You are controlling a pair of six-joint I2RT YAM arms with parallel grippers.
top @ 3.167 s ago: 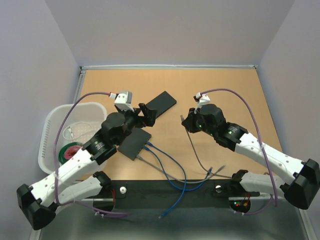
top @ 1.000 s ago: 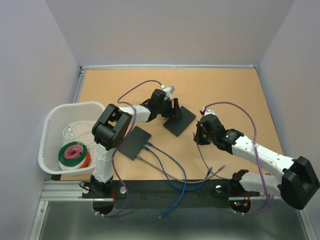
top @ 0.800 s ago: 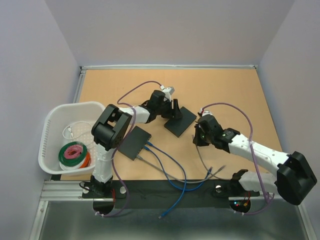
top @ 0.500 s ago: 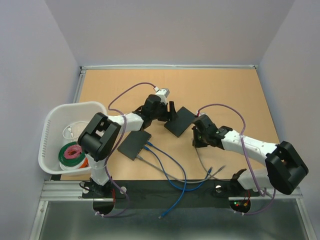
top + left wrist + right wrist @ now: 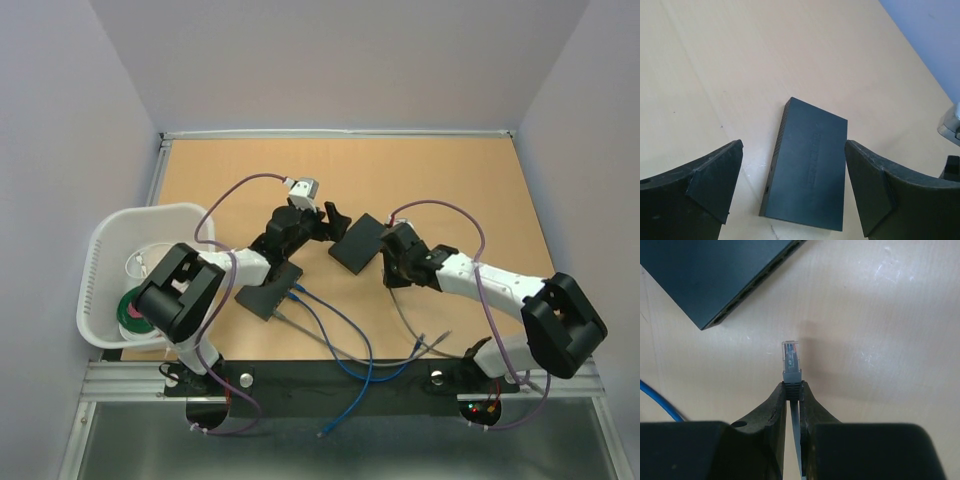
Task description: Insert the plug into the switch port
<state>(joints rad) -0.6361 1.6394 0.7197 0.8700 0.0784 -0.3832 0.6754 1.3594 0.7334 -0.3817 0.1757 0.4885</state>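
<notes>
At 9 o'clock on the worktop (image 5: 450, 180), a white basket (image 5: 100, 250) with slotted walls. Inside it, toward 12 o'clock, a thin white cable (image 5: 140, 264) in a loose loop. Toward 6 o'clock, a stack of coils (image 5: 128, 308), green outside and pink within, partly hidden behind the left arm's elbow.

Near the middle of the worktop, the switch (image 5: 358, 243): a flat black box, lying flat and turned on the diagonal. At 8 o'clock from it and apart, a second black box (image 5: 266, 290), with blue cables (image 5: 370, 360) meeting its 3 o'clock edge and trailing away toward 6 o'clock.

As to the left jaws: gape wide and hold nothing. Hang just at 10 o'clock of the switch in the top view. Frame the switch (image 5: 812, 165) between the two fingers (image 5: 707, 182) in the left wrist view, touching it on neither side.

As to the right jaws: pinch shut on the grey cable (image 5: 795, 435) just behind the plug (image 5: 791, 357). Sit at 4 o'clock of the switch in the top view, close beside it.

In the right wrist view, the plug clear-tipped with a grey boot, standing out past the fingertips, pointing to 12 o'clock over bare worktop. At 11 o'clock from it and apart, the switch (image 5: 715, 270), its ported edge facing roughly 5 o'clock. Not yet in any port.
</notes>
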